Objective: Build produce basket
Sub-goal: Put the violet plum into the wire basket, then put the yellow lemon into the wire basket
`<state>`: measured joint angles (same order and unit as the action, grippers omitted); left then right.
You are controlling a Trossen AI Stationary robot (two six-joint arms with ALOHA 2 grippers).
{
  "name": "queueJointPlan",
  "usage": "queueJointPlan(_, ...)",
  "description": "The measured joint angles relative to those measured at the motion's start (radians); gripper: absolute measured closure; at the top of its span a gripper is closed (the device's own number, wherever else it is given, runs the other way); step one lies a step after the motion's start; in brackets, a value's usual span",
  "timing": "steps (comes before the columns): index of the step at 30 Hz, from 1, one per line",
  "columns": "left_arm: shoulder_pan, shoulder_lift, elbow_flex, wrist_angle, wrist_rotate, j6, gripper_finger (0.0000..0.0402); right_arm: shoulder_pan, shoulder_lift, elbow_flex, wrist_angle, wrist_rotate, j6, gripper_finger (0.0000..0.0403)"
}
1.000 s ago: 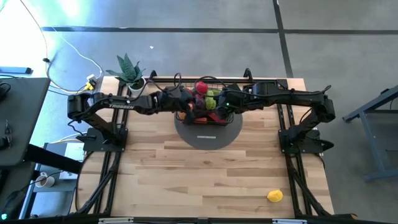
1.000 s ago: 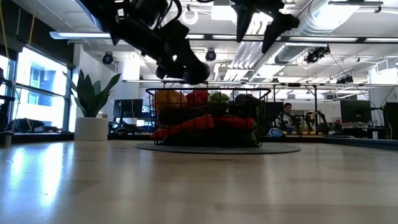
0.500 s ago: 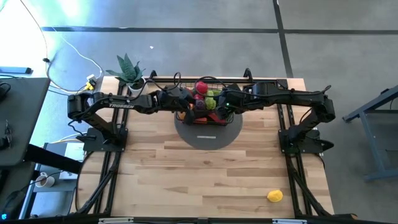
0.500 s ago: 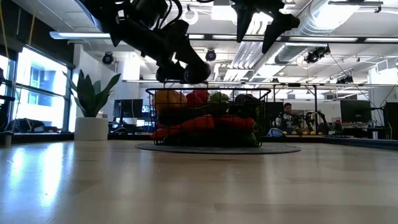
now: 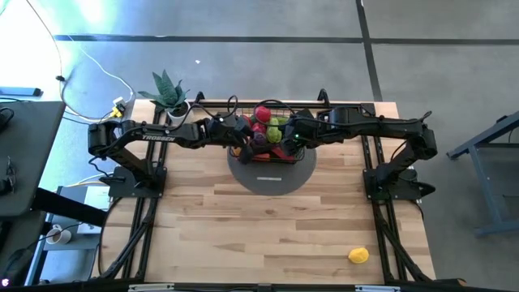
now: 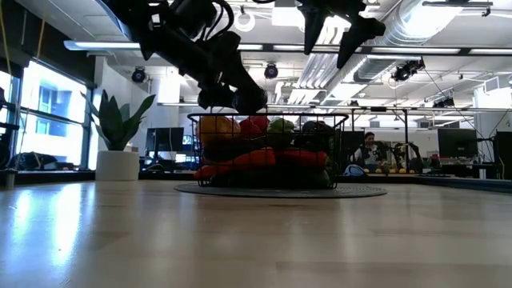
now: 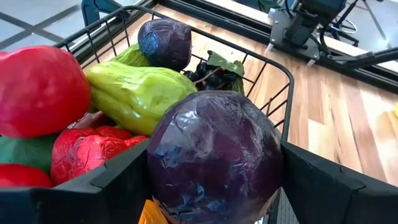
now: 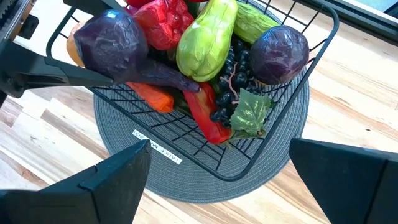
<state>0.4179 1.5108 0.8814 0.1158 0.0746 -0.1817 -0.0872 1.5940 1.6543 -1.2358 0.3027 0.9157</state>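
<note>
Basket (image 8: 283, 134) holds produce; left gripper (image 7: 211, 186) grips a purple cabbage (image 7: 214, 155) above it; right gripper (image 8: 217, 186) hovers near, jaws wide, empty.

Only readable bit: "TROSSEN" in white along the left arm (image 5: 158, 136). Small white label on the grey mat (image 8: 157, 151), print too tiny to read.

Left end effector (image 7: 211, 186) reached in from its side, fingers clamped round a purple cabbage (image 7: 214, 155). Right end effector (image 8: 217, 186) hung opposite and higher, fingers spread wide, gripping nothing.
</note>
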Motion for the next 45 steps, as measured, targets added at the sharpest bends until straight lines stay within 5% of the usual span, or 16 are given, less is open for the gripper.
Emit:
queueJointPlan(14,-0.001,0.0,0.0,0.003,0.036,0.039,0.0092,0.0,0.0,0.0,0.001,0.0,0.0,0.0038)
queueJointPlan(28,-0.001,-0.018,0.0,0.002,0.029,0.048,0.001,0.0,0.0,0.0,0.002,0.0,0.0,0.0038)
queueJointPlan(45,-0.001,-0.225,0.0,-0.271,0.017,0.052,0.0011,-0.003,0.0,0.0,0.027,0.0,0.0,0.0038)
